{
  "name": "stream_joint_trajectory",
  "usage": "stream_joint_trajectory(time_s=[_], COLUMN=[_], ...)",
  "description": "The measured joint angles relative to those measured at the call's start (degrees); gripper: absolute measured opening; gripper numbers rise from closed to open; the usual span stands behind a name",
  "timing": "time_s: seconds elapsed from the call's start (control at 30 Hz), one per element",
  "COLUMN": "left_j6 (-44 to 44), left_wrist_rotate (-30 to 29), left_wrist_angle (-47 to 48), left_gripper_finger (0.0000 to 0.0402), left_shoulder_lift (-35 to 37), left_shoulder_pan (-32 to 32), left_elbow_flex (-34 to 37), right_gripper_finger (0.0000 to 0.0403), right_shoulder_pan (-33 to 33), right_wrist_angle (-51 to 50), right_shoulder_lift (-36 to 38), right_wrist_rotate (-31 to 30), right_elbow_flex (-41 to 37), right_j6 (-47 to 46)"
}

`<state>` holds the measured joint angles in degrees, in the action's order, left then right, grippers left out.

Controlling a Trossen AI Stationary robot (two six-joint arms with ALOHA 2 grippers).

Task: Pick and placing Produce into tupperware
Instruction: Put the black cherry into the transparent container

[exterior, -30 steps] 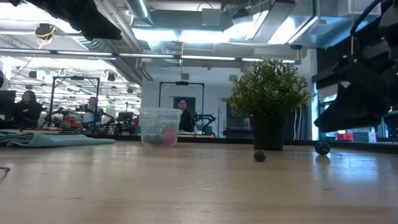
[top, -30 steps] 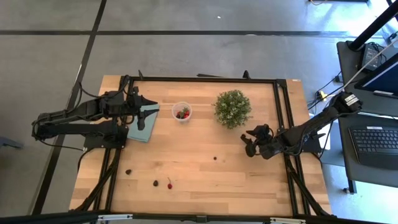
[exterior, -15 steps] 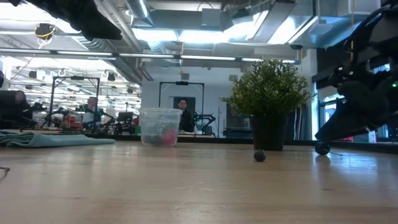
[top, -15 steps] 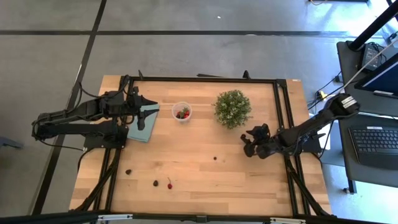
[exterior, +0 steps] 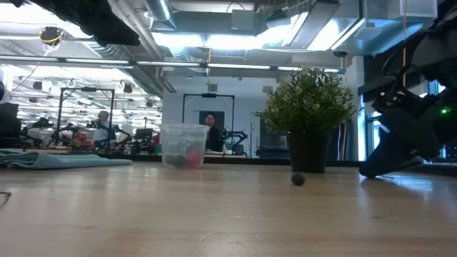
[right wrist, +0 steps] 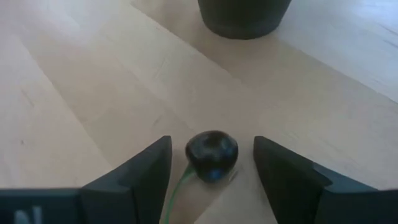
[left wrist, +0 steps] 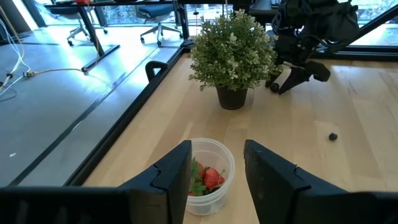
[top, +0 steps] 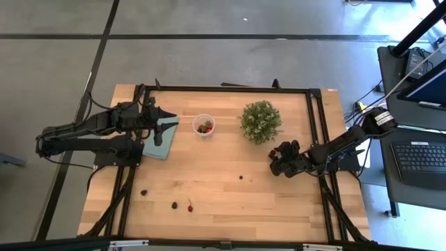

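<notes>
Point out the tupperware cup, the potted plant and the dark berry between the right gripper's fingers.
Tupperware cup (top: 204, 125): high view, rim.
Potted plant (top: 260, 121): high view, foliage centre.
Dark berry (right wrist: 212, 154): right wrist view, its middle.

Red strawberries (left wrist: 210, 178) in the clear tupperware (left wrist: 208, 175); dark berry (right wrist: 211, 154), green stem; teal cloth (top: 162, 137); pale wooden table (top: 223, 188).

The wood worktop (top: 223, 146) holds a cup (top: 203, 125), a plant (top: 260, 121), a teal sheet (top: 161, 137) and little berries (top: 241, 177); one dark berry (right wrist: 212, 154) sits between the right jaws.
</notes>
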<state>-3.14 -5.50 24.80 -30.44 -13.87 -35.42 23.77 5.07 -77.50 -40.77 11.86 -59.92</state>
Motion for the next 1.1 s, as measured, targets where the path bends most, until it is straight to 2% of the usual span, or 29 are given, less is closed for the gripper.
stream_joint_trajectory(time_s=[0.43,0.7,0.8,0.93,1.1], left_j6=[-0.02,-0.07,-0.07,-0.07,-0.13], left_wrist_rotate=[0.00,-0.02,-0.02,-0.04,-2.12], left_wrist_angle=[-0.02,-0.01,-0.02,-0.05,-1.42], left_gripper_finger=[0.0140,0.0140,0.0140,0.0140,0.0140], left_shoulder_lift=[0.02,0.00,0.01,0.00,0.02], left_shoulder_pan=[0.02,0.02,0.02,0.00,0.00], left_elbow_flex=[0.00,0.00,0.00,-0.01,-0.02], right_gripper_finger=[0.0125,0.0124,0.0121,0.0118,0.0121], right_shoulder_pan=[-0.11,-0.09,0.01,-0.05,-0.91], right_wrist_angle=[0.01,0.13,0.51,0.40,0.65], right_shoulder_lift=[-0.61,-0.51,0.51,2.73,4.55], right_wrist_rotate=[0.12,-0.54,1.44,1.55,1.66], right_elbow_flex=[-0.09,0.51,2.76,7.74,18.81], right_j6=[-0.94,-4.51,-4.16,1.95,18.88])
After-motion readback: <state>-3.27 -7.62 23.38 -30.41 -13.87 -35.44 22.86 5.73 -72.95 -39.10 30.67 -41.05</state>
